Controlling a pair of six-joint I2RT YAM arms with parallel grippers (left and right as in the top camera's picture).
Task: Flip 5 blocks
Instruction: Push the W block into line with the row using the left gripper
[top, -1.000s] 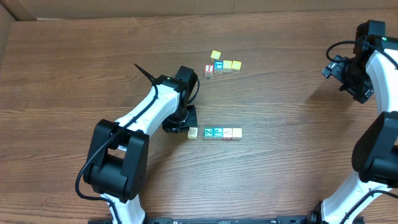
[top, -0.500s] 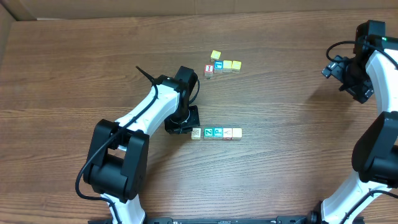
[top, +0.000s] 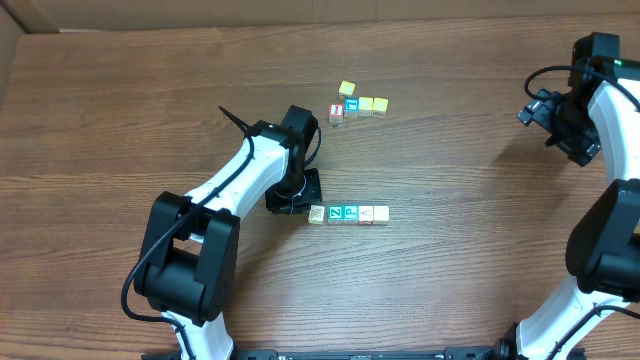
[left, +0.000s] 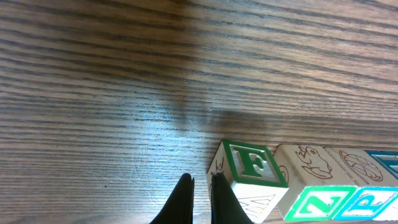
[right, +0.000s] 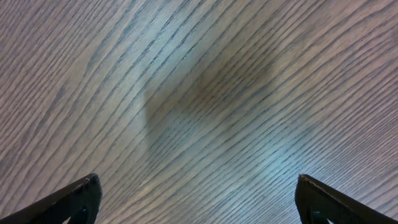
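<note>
Left wrist: left gripper (left: 200, 190) is pinched shut on nothing, tips just beside the end block (left: 247, 167), green F on a side face. Since a second ago that block slid toward 3 o'clock and now sits just short of the Z block (left: 323, 202), with the P block (left: 373, 202) beyond. Judgement: row of five almost closed up, ready for flipping. Spare cluster (top: 358, 104) sits at 12 o'clock, well apart; nothing obstructs. Right gripper (right: 199, 208) is spread wide and empty, far off at 2 o'clock.
</note>
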